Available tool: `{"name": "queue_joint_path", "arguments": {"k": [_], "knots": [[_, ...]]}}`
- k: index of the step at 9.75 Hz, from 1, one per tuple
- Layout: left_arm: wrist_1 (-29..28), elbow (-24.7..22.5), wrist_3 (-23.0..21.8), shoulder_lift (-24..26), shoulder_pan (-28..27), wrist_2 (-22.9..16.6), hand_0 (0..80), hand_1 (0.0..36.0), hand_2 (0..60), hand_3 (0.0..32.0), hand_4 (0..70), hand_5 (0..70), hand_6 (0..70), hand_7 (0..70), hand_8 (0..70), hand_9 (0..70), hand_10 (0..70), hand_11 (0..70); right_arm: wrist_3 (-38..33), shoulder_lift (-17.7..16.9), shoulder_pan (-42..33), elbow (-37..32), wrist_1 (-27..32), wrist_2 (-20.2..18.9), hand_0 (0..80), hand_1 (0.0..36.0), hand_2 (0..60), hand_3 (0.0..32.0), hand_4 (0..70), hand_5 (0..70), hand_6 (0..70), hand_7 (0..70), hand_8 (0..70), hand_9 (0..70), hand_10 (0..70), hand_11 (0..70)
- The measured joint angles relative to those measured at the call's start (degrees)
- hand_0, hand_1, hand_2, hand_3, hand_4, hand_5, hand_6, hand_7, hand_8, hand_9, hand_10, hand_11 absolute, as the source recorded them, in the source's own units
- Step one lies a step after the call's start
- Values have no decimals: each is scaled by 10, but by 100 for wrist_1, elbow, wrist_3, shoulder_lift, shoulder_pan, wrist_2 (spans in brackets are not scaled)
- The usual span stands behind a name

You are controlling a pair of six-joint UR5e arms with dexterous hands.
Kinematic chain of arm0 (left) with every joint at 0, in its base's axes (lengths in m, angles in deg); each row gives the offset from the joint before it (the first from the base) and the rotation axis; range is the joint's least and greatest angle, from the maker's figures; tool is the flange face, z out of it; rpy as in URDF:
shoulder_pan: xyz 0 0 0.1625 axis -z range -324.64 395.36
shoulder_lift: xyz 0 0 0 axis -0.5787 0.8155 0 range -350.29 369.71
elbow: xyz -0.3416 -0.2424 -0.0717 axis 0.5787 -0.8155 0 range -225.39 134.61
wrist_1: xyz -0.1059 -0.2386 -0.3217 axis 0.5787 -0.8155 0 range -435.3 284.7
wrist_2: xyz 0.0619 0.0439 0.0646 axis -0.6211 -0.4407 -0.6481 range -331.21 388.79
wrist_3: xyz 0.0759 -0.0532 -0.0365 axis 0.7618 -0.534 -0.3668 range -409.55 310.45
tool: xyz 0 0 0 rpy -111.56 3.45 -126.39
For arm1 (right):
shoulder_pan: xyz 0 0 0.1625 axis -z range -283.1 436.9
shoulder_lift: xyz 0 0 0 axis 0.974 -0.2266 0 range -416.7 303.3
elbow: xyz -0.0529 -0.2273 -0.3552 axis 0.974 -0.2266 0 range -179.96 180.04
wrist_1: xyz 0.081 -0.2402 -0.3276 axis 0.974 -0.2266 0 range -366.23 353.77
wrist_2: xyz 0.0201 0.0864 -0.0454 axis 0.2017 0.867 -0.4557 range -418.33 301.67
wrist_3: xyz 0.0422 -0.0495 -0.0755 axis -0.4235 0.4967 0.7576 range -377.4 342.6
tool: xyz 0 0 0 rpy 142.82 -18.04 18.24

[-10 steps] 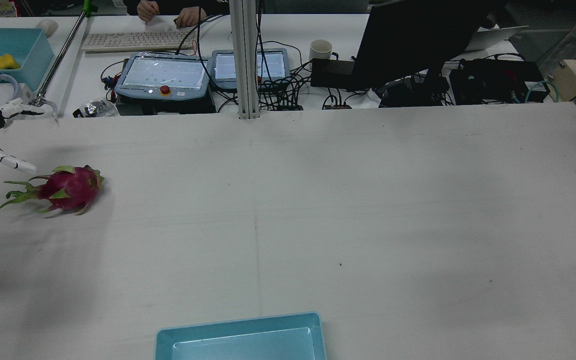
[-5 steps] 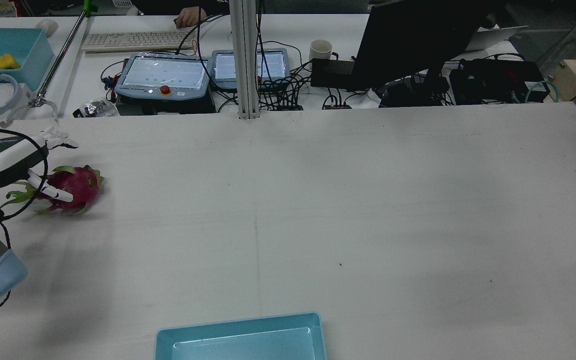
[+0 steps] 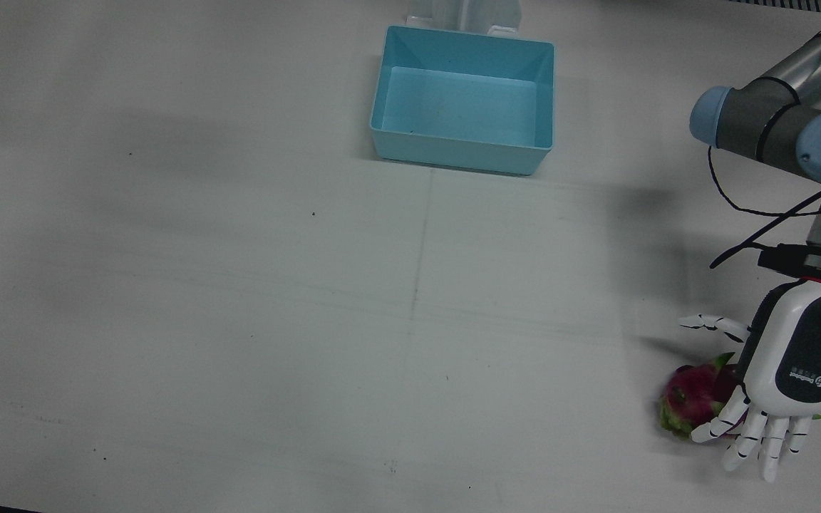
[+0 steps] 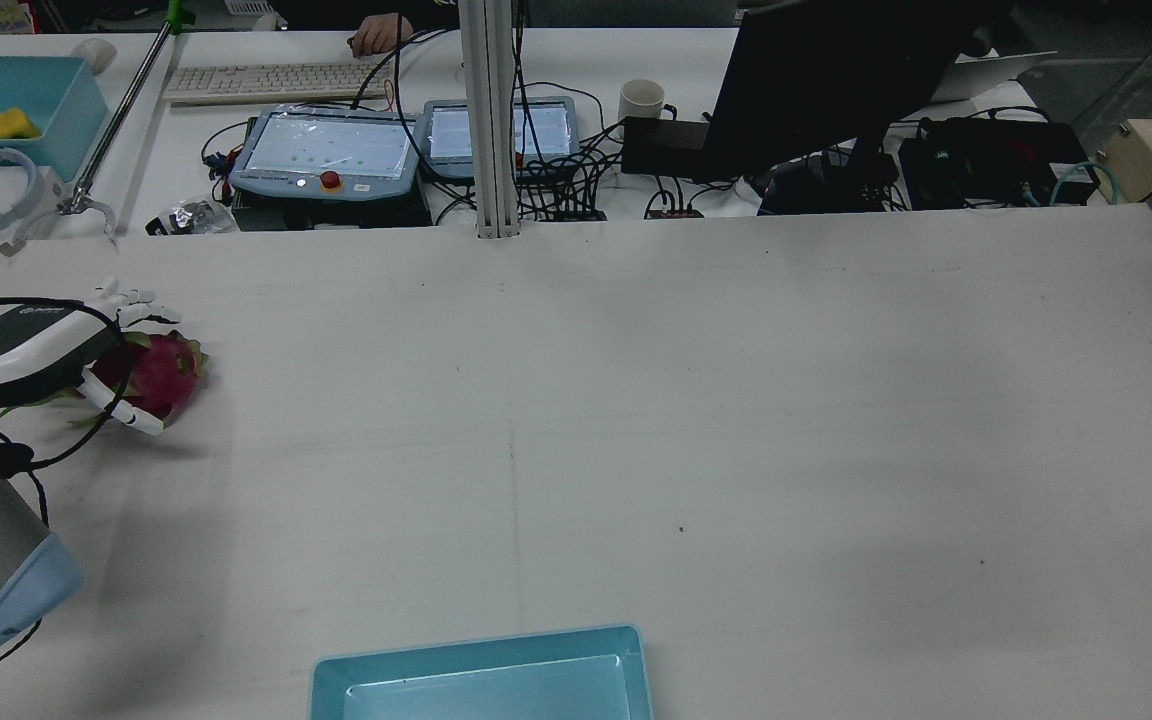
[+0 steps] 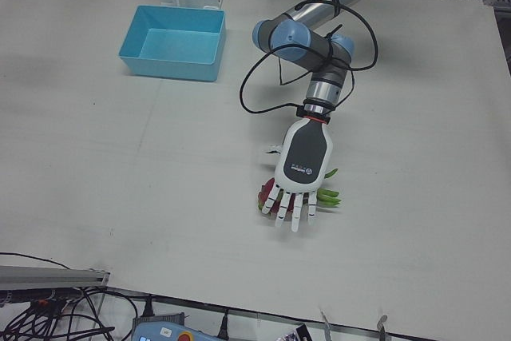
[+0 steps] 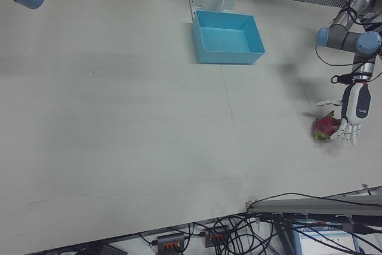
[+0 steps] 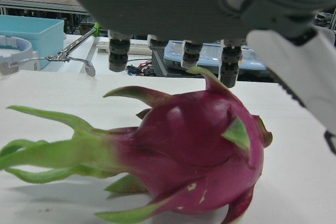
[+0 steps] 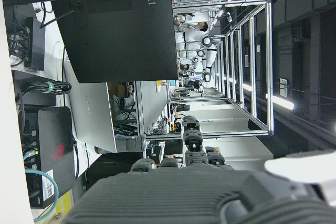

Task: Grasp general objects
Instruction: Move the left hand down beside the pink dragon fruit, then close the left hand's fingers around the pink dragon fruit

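A pink dragon fruit [image 3: 692,395] with green scales lies on its side on the white table, near the edge on the robot's left. It also shows in the rear view [image 4: 161,370] and fills the left hand view [image 7: 194,150]. My left hand [image 3: 795,363] hovers just over it, palm down and fingers spread. The fingertips [image 7: 184,51] reach past the fruit's far side and the thumb is beside it, not closed on it. My right hand [image 8: 191,145] shows only in its own view, raised, fingers extended and holding nothing.
A light blue bin [image 3: 460,153] stands at the table's robot-side edge, in the middle. Beyond the far edge are a keyboard [image 4: 266,80], two teach pendants [image 4: 326,150], cables and a dark monitor [image 4: 836,80].
My left hand has come in from the table's left edge and now sits over the dragon fruit, covering its stem end. The fruit has not moved.
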Motion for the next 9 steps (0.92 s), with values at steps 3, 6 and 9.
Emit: {"name": "queue_joint_path", "arguments": {"k": [3, 6, 9], "knots": [[-80, 124, 104, 10, 15, 57, 534, 276, 193, 110, 0, 201, 0, 162, 0, 18, 87, 156, 0, 0, 0, 0, 2, 0, 0, 0, 0, 0, 0, 0, 0, 0, 0, 0, 0, 0], [-304, 370, 222, 16, 14, 111, 541, 284, 199, 92, 0, 195, 0, 164, 0, 18, 92, 164, 0, 0, 0, 0, 2, 0, 0, 0, 0, 0, 0, 0, 0, 0, 0, 0, 0, 0], [-437, 439, 383, 21, 1, 253, 537, 262, 182, 10, 0, 273, 0, 156, 0, 17, 79, 139, -3, 0, 0, 0, -3, 0, 0, 0, 0, 0, 0, 0, 0, 0, 0, 0, 0, 0]]}}
